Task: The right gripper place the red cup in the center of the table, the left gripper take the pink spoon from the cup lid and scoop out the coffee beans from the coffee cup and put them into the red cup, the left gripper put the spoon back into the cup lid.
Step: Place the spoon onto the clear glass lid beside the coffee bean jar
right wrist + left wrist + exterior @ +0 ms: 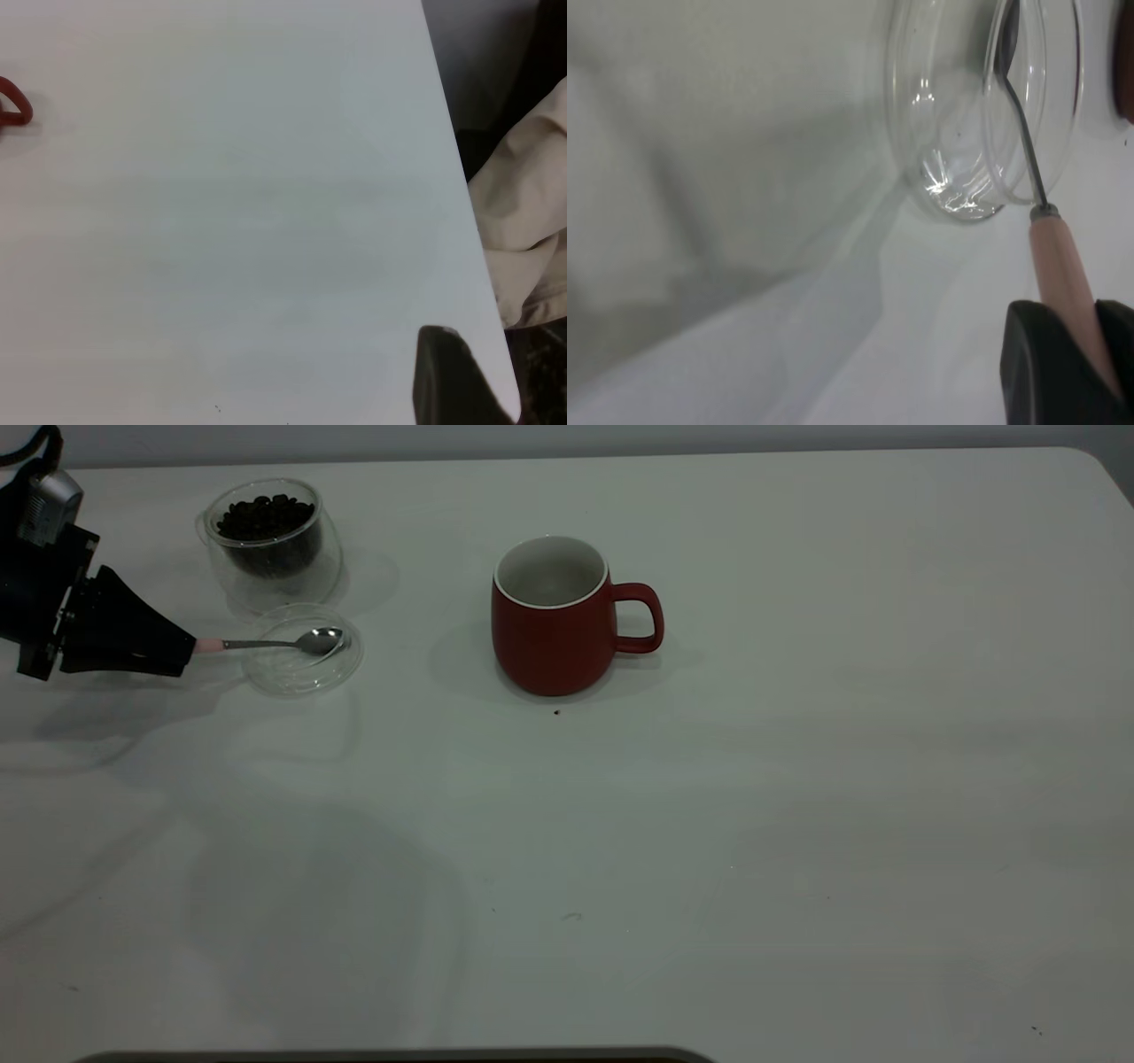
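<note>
The left gripper (1067,354) is pinching the light, thin spoon (282,642) by its pink end, bowl in the breakable lid (303,669).

Left arm low at table's far-left edge.
Left gripper (182,654) slanted down, jaws clamped on pink spoon (283,642) handle (right arm only a dark fingertip, its wrist view).

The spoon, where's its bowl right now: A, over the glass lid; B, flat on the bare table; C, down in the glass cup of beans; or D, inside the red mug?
A: the spoon is held by its pink handle in the left gripper, with its bowl over the glass lid.
</note>
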`<state>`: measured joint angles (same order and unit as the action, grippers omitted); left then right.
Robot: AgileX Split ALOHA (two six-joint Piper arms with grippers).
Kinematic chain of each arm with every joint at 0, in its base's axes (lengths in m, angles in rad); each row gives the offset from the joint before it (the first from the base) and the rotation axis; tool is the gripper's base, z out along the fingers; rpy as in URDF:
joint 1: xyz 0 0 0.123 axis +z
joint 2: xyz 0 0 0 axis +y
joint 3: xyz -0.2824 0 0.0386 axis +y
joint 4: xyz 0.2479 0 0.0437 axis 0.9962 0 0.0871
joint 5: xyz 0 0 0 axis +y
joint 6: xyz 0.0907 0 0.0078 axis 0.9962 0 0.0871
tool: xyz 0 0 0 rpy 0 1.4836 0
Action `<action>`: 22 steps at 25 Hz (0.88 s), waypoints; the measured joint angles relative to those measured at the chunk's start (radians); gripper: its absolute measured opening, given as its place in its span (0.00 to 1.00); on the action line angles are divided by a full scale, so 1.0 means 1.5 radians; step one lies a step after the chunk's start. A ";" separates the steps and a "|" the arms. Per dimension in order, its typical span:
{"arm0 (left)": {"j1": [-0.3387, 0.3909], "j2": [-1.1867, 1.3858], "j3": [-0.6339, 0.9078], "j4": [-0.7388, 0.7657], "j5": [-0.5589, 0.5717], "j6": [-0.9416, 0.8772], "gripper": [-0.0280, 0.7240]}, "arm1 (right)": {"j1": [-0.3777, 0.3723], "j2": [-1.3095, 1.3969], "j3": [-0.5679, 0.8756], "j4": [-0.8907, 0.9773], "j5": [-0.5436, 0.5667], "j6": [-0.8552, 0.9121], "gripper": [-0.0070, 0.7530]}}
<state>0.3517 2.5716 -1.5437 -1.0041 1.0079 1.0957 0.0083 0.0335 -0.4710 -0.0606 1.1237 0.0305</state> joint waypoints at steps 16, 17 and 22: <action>0.000 0.001 0.000 0.002 -0.008 -0.011 0.45 | 0.000 0.000 0.000 0.000 0.000 -0.001 0.32; 0.000 0.001 0.000 0.002 -0.012 -0.011 0.45 | 0.000 0.000 0.000 0.000 0.000 -0.001 0.32; 0.003 0.001 0.000 -0.004 -0.023 -0.013 0.46 | 0.000 0.000 0.000 0.000 0.000 -0.001 0.32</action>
<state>0.3569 2.5730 -1.5437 -1.0095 0.9732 1.0763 0.0083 0.0335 -0.4710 -0.0606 1.1237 0.0296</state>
